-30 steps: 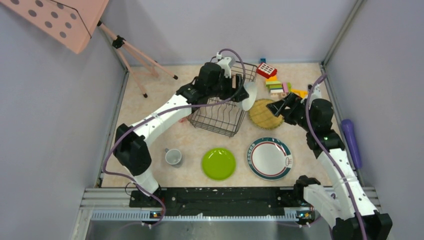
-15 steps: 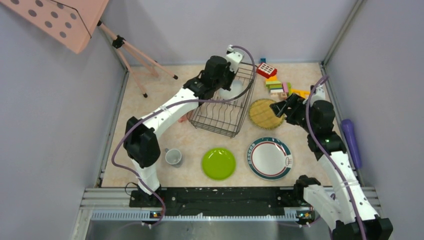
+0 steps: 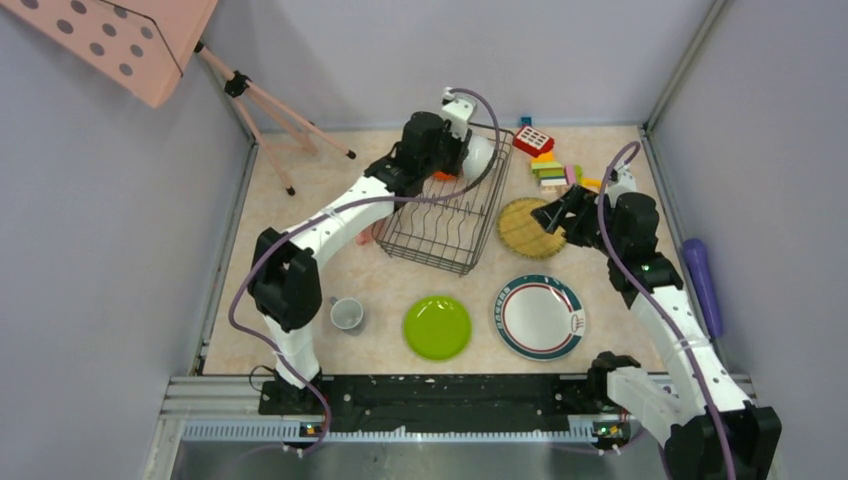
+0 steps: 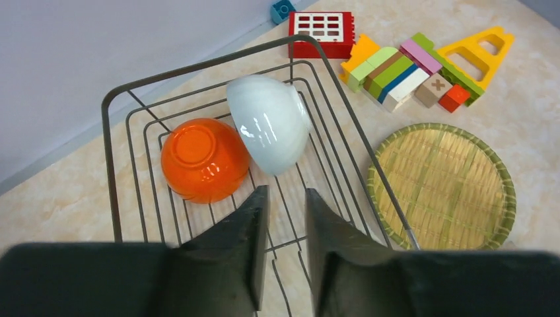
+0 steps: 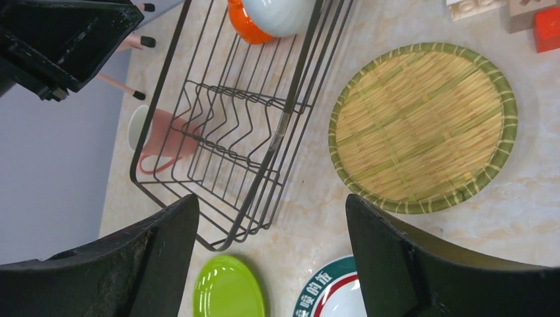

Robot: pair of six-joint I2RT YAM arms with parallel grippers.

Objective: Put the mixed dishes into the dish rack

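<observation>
The dish rack (image 3: 440,240) is set toward the far side of the worktop (image 3: 480,345). The larger white plate (image 3: 539,317) is laid flat at the near right, with the lime-green plate (image 3: 437,327) just left of it. The straw mat (image 3: 520,230) is placed beside the rack's right side. In the rack's far end the orange bowl (image 4: 201,158) is turned bottom-up, and a whitish bowl (image 4: 271,122) is leaned against it. The left gripper (image 4: 286,193) is poised above them, jaws only slightly apart and empty. The right gripper (image 5: 271,198) is poised over the mat, jaws spread wide and empty. The pink cup (image 5: 165,139) is seen lying just outside the rack's left side. A whitish cup (image 3: 347,314) is stood upright at the near left.
</observation>
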